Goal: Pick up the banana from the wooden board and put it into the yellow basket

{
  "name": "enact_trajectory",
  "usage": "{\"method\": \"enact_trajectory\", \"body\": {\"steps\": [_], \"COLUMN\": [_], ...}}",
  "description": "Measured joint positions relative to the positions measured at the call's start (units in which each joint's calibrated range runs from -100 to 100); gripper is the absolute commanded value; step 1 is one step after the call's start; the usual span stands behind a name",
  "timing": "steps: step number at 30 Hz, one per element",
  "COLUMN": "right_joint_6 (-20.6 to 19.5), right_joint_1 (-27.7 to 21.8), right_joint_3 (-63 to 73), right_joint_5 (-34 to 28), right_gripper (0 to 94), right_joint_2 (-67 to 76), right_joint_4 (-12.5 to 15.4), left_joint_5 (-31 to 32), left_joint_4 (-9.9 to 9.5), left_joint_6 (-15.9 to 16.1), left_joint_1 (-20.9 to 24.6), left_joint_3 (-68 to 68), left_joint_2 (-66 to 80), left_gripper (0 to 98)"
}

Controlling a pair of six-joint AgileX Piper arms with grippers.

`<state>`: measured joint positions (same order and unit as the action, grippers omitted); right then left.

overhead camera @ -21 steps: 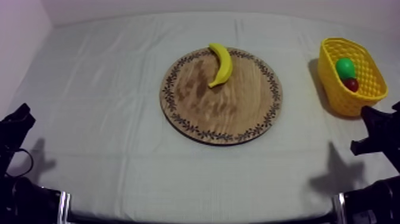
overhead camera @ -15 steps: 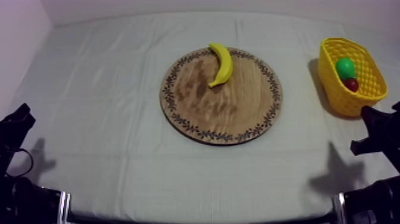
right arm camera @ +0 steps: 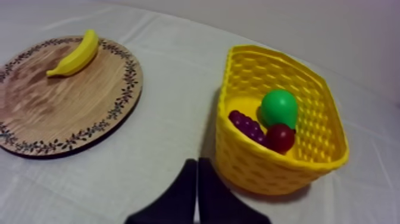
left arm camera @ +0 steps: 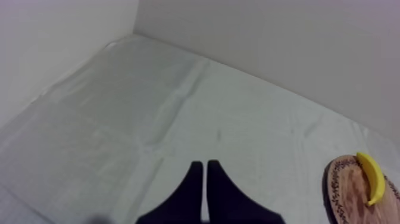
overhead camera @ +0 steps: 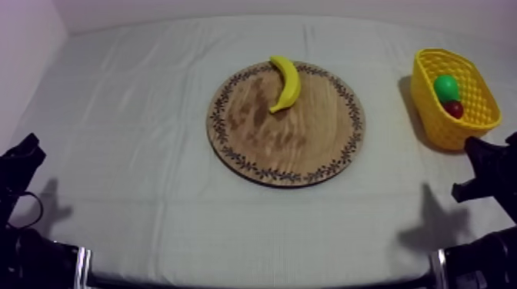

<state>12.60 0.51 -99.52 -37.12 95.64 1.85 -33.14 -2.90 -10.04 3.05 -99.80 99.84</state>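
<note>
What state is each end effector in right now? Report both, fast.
Left end effector: closed, holding nothing.
Right end effector: closed, holding nothing, beside the yellow basket.

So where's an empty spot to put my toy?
Bare cloth left of the wooden board, and a strip between board and yellow basket. The board is free in front of the banana. The basket is crowded.
</note>
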Motion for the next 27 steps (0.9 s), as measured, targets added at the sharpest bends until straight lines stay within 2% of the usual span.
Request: {"method": "enact_trajectory", "body": {"steps": [8,14,18,23,27], "right_joint_6": [1.1,-0.8,-0.4,-2.6,-4.2], "right_joint_1": [5.4,10.9,13.5,15.3,16.1], "right_joint_3": [0.0,0.7,2.2,8.2,16.4], "right_joint_5": [-0.2,-0.8,-1.4,-2.0,-5.2], "right_gripper": [0.6,0.5,0.5,0.5,0.5], "right_joint_2": [0.1,0.0,-2.5,-9.7,-17.4], "right_joint_4": [0.0,-0.2,-2.2,-4.3,-4.5], "left_joint_5": [0.0,0.0,0.0,0.0,0.0], "left_joint_4": [0.00,0.00,0.00,0.00,0.00], "left_joint_6": [0.0,0.0,0.0,0.0,0.0], "left_joint_1": [0.0,0.0,0.0,0.0,0.0], "left_joint_3": [0.0,0.0,0.0,0.0,0.0], "left_joint_2": [0.0,0.0,0.0,0.0,0.0], "left_gripper": [0.1,0.1,0.1,0.1,0.1]}}
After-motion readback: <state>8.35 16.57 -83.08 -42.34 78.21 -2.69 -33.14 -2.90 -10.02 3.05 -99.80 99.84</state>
